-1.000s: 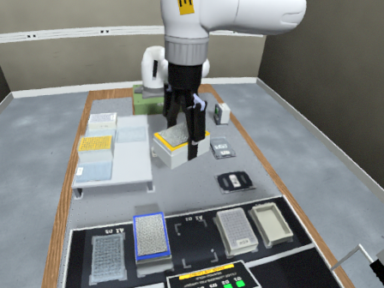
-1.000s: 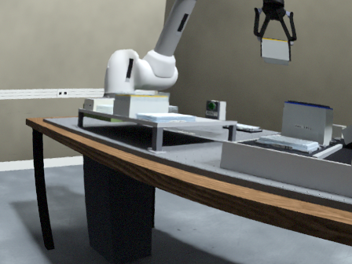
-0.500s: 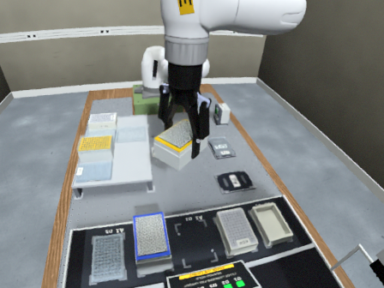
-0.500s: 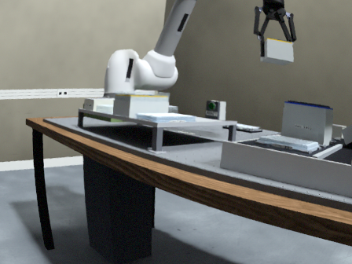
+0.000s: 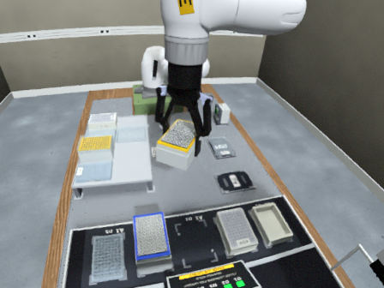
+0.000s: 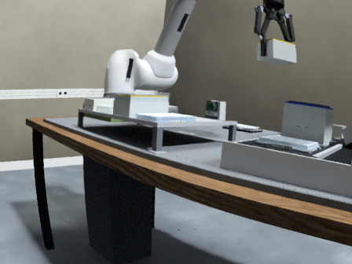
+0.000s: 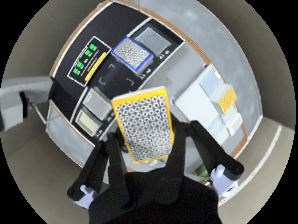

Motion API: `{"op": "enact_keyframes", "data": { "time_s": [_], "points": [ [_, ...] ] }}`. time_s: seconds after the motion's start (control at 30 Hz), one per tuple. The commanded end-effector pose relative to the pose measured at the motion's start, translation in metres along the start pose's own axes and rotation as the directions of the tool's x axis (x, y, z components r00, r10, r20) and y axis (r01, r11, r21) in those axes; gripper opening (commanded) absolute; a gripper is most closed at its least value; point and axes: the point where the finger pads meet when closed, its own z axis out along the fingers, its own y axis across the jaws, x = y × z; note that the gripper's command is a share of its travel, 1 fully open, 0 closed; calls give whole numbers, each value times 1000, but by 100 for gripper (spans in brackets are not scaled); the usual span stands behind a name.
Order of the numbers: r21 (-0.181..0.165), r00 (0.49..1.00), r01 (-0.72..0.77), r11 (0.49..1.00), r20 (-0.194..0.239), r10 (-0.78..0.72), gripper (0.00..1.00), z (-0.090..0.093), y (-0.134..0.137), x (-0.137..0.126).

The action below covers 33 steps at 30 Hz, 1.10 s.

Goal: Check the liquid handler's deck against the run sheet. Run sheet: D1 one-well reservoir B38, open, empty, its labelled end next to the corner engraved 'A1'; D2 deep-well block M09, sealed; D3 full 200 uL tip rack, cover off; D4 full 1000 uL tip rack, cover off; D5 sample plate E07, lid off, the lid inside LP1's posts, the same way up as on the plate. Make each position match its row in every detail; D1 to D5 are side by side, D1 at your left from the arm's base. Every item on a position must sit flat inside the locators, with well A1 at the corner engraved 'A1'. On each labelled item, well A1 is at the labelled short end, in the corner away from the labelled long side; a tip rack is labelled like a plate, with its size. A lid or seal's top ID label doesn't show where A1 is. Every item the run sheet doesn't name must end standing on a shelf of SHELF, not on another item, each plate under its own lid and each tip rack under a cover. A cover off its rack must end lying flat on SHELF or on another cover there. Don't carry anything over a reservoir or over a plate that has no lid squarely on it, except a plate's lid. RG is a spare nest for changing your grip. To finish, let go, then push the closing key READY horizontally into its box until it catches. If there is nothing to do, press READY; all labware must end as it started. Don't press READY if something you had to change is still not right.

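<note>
My gripper is shut on a yellow-rimmed tip rack with no cover. It holds the rack high above the table, between the shelf and the deck. On the deck, from right to left, are an open white reservoir, a deep-well block, an empty nest, a blue-rimmed tip rack and a clear sample plate.
SHELF on the left carries a white-topped rack, a yellow-topped rack and flat clear covers. Two small nests lie on the table. The READY box stands near the arm's base.
</note>
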Motion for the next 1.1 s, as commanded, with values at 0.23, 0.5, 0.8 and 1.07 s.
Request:
{"op": "enact_keyframes", "data": {
  "time_s": [0.23,0.5,0.8,1.07],
  "points": [
    [2,974,225,974,4,-225,10,-2,-3,-1],
    [2,940,340,940,3,-340,10,-2,-3,-1],
    [3,864,503,864,3,-503,10,-2,-3,-1],
    [3,808,589,808,3,-589,10,-2,-3,-1]
  ]
}}
